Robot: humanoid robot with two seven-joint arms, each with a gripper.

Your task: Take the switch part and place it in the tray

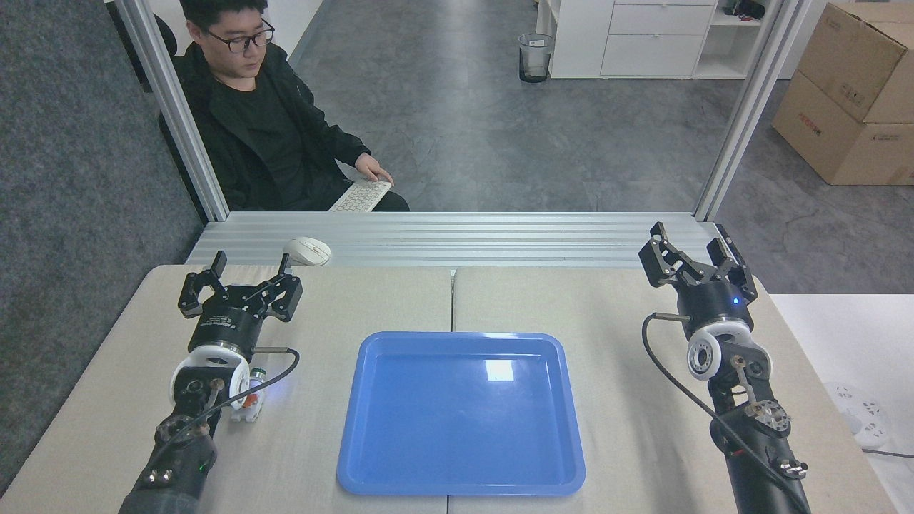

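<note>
Tray (371, 457): glossy blue plastic, rounded corners.

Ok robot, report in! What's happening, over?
Both grippers open, empty: left, right. Switch part on table beside left wrist, partly hidden. Tray empty. Nothing in the way.

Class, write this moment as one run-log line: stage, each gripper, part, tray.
stage: before pick | left gripper: open, empty | right gripper: open, empty | switch part: on table beside left arm | tray: empty

Glossy blue plastic tray (371, 457)
</note>
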